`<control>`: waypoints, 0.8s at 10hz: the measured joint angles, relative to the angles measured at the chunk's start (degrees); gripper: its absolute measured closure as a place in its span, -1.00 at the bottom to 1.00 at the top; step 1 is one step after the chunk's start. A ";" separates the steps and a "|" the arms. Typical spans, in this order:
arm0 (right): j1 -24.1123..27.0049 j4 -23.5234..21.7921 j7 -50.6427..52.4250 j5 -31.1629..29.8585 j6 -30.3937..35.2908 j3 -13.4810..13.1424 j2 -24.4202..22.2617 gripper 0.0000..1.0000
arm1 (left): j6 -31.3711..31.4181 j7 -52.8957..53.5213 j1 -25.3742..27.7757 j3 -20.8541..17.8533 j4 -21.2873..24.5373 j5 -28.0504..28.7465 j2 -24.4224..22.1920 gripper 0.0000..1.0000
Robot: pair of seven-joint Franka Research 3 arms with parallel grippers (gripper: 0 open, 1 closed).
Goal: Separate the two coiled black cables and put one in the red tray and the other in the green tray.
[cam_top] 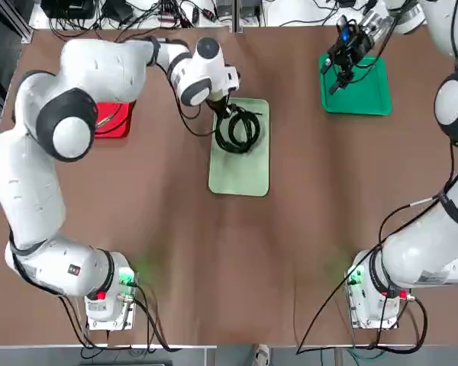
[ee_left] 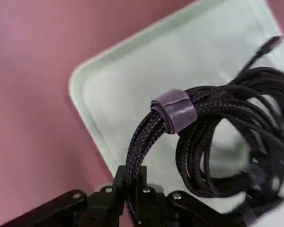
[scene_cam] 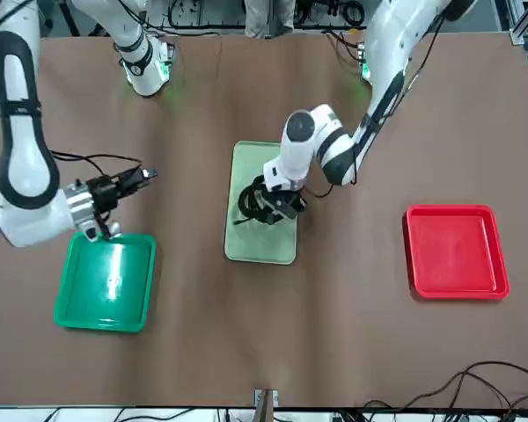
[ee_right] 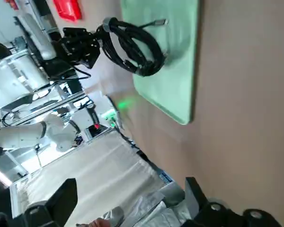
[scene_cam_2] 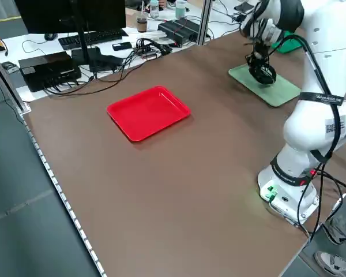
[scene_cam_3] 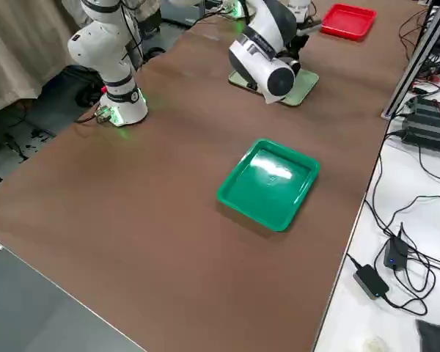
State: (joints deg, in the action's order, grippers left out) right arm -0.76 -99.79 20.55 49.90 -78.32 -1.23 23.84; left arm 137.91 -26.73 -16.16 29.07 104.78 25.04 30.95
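Left tool [ee_left: 130,176] clenched on black cables [ee_left: 222,106], over pale tray [ee_left: 109,90]. Right tool [ee_right: 131,188] released, above green tray [scene_cam: 106,286]. Red tray [scene_cam: 458,251] bare; both placements remain.

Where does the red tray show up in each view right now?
Top: upper left, partly behind the left arm.
Front: right side.
Left side: centre-left.
Right side: top edge, right of centre.
Left wrist: not in it.
Right wrist: top left corner area.
Shared landmark: pale green tray.
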 joint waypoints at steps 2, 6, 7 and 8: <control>-2.46 0.00 0.10 3.10 -0.29 0.02 1.61 -1.00 | -0.64 0.31 -0.01 0.14 0.09 -2.77 -2.89 0.76; -3.53 -0.04 5.10 5.60 -1.91 -0.05 4.32 -1.00 | -7.93 8.93 0.06 0.67 -1.86 -16.53 -9.05 0.76; -3.53 -0.15 9.53 7.30 -1.97 -0.11 6.08 -1.00 | -12.40 10.92 0.20 0.65 -4.19 -19.73 -10.39 0.76; -3.66 -0.19 14.13 8.94 -2.02 -0.09 8.46 -1.00 | -15.82 12.47 0.30 0.63 -6.56 -22.59 -11.22 0.76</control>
State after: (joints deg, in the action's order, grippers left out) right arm -4.41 -99.98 34.68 58.84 -80.34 -1.32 32.30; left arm 122.10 -14.26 -15.86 29.70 98.21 2.45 19.74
